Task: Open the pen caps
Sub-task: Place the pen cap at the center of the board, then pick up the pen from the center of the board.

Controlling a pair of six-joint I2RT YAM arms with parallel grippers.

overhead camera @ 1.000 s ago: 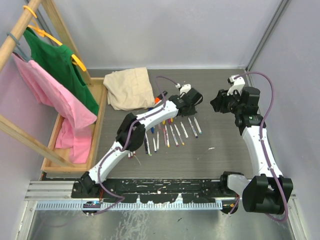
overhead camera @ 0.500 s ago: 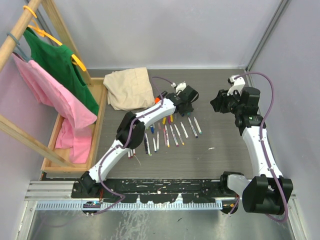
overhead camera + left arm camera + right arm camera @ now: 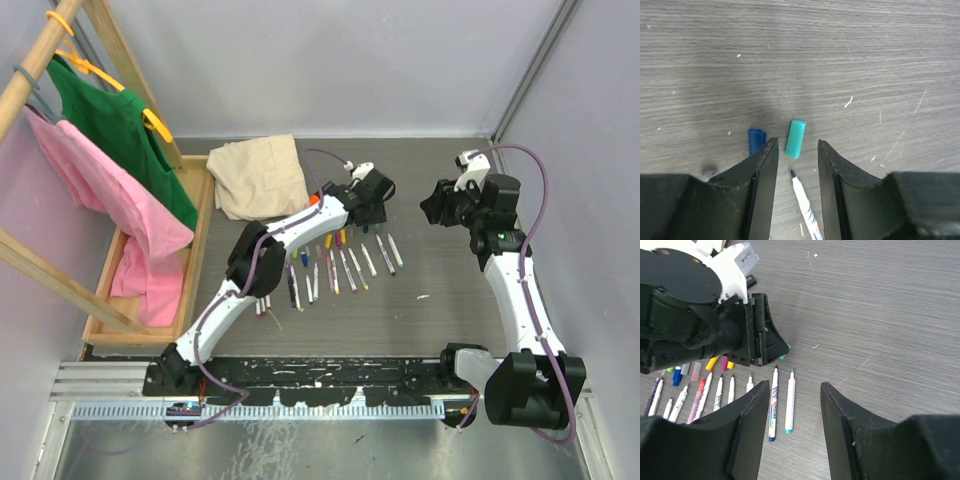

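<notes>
A teal pen cap point(image 3: 795, 139) lies loose on the table just ahead of my left gripper point(image 3: 797, 143), whose jaws are open with nothing in them. A blue cap point(image 3: 756, 141) lies left of it. An uncapped white pen point(image 3: 805, 210) with a dark tip lies under the jaws. In the top view the left gripper point(image 3: 376, 190) is at the far end of the pen row point(image 3: 340, 262). My right gripper point(image 3: 793, 386) hovers open over bare table to the right of the pens. Yellow point(image 3: 713, 362) and pink point(image 3: 723, 363) caps lie beside the left gripper.
A beige cloth point(image 3: 260, 178) lies at the back left of the table. A wooden rack point(image 3: 40, 60) with green point(image 3: 115, 125) and pink point(image 3: 110, 200) shirts stands at the left, above a wooden tray point(image 3: 200, 230). The right gripper point(image 3: 437, 205) is right of the pens.
The left gripper has opened and let go of the teal cap, which now lies on the table. The gripper has drawn back slightly to the left. The right arm has not moved.
</notes>
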